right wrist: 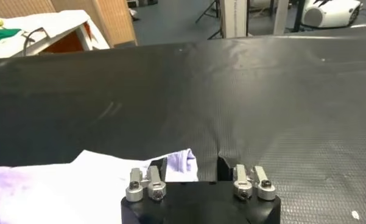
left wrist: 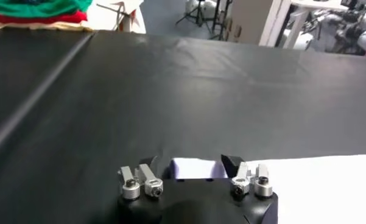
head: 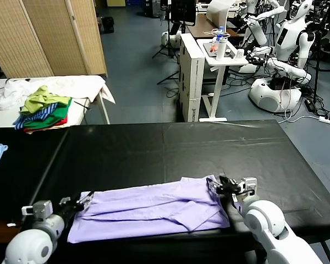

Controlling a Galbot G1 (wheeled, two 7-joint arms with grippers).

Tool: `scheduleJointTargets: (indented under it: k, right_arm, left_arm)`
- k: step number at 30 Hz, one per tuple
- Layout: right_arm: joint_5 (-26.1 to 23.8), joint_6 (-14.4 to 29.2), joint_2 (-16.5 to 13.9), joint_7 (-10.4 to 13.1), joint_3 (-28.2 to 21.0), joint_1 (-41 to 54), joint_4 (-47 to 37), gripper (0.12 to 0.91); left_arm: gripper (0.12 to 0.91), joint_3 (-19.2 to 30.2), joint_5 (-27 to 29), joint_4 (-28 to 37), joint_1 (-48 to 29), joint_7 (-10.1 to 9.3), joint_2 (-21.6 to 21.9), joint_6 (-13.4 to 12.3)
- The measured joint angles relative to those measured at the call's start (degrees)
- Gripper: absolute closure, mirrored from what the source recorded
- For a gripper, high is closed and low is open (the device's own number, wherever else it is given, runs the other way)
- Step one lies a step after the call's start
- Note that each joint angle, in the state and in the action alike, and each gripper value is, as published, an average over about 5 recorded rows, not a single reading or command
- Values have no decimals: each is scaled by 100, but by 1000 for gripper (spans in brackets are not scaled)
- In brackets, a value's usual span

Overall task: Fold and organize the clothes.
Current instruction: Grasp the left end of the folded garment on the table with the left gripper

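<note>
With both pincers at its far corners, T-shirt (head: 154,212) flat on table (head: 170,148)

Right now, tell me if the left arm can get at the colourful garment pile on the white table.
Probably not. The left gripper is down at the near edge of the black table, at the lavender T-shirt's corner. The garment pile lies on a separate white table beyond the far edge.

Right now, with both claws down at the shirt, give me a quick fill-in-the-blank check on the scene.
1. The T-shirt lying on the black table is pale ____.
2. The left claw sits at the shirt's ____ end.
3. The right claw has shirt fabric between its ____.
4. The colourful garment pile rests on a ____ table behind.

Missing words: lavender; left; fingers; white
</note>
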Motion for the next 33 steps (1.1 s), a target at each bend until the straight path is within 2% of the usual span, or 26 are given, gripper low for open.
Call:
scheduleJointTargets:
  k: [3,6,16,27,33]
  right_arm:
    - [-74,53,34,-6,21,-38,12,849]
    - [-198,144,78,-8,74,-95,45,884]
    - [-565,329,234,20,376,-142,-23,885]
    - [-643,324,313,111,678,-295,49,885]
    - [-646,297,301,-122,735,-331,89,871]
  left_arm:
    - [770,11,17,0,4,3,-3,1]
    - [871,41,75,7,-6,26,-11,-6]
    - [879,299,229,172,-314,104,-74,-59]
    - [879,873,298,674,-1265,153,-148,-117]
    - [879,1123,358,829,-1635,207,-152,-160]
